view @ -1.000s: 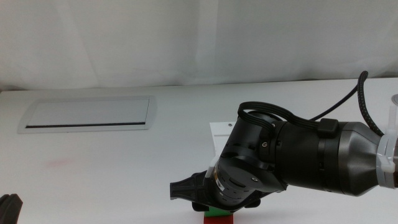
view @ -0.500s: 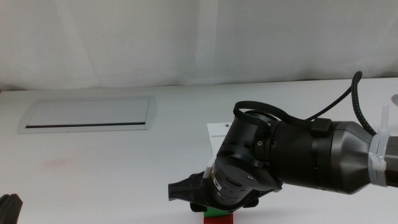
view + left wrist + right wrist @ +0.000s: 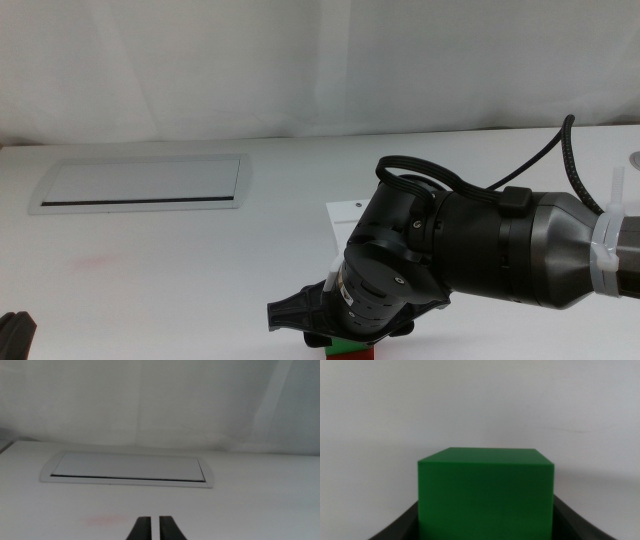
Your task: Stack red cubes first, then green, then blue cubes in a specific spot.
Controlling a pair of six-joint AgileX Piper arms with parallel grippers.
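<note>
Green cube sat clamped between our right gripper jaws, atop the red cube at the table's near edge. Farther left, our left gripper waited, jaws nearly together.

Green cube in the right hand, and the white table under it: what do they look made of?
The green cube looks like solid plastic or painted wood; its faces are matte, evenly coloured, with crisp edges and no glare. The table looks like smooth white laminate with a faint sheen. Neither can be confirmed by sight. The right hand flanks the cube.
</note>
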